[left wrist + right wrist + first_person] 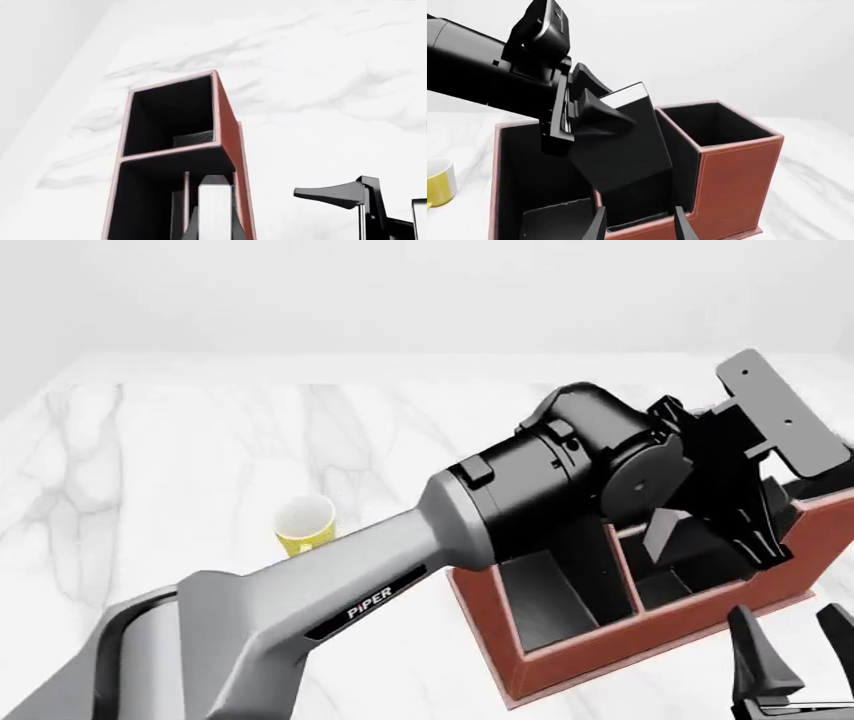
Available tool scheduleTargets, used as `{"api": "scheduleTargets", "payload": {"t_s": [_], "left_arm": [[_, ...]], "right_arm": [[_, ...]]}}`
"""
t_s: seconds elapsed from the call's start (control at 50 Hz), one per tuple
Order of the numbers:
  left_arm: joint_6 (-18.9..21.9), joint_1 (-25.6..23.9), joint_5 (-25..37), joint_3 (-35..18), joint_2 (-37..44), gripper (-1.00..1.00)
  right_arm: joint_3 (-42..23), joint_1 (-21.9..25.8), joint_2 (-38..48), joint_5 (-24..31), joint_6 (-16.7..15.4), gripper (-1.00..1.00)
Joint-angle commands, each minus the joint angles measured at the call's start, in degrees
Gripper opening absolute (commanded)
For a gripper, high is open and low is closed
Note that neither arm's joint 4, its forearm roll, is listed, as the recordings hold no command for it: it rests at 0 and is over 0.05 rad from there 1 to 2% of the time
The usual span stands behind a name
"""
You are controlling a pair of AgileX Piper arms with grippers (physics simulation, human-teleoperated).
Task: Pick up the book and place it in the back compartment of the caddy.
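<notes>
Right wrist view, centre frame: the left arm's fingers (602,114) are clamped on the small thick black-covered book (627,155), tilted, its long axis slanting down towards the red-brown partitioned caddy (730,175). The right fingers (639,225) stand apart, empty, low in the frame.

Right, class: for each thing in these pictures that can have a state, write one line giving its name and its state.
book: tilted, gripped by the left gripper, lower end above the caddy
left gripper: shut on the book
right gripper: open, holding nothing, beside the caddy
caddy: upright on the table, open-topped
yellow mug: upright on the table, apart from the caddy
</notes>
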Motion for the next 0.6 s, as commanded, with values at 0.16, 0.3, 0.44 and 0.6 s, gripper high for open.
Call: {"api": "scheduleTargets", "payload": {"t_s": [0.16, 0.3, 0.44, 0.6], "left_arm": [[-0.29, -0.31, -5.01, 3.68, 0.73, -1.00], [-0.39, 0.31, -6.14, 4.39, 1.56, -1.00], [-1.29, 0.97, -7.26, 4.89, 2.45, -1.00], [-2.51, 1.52, -8.83, 5.76, 3.15, -1.00]], "right_arm": [[0.00, 0.05, 0.10, -0.08, 0.19, 1.00], [0.00, 0.14, 0.03, -0.04, 0.37, 1.00], [0.01, 0.11, 0.05, -0.01, 0.46, 1.00], [0.02, 0.12, -0.63, 0.76, 0.61, 1.00]]}}
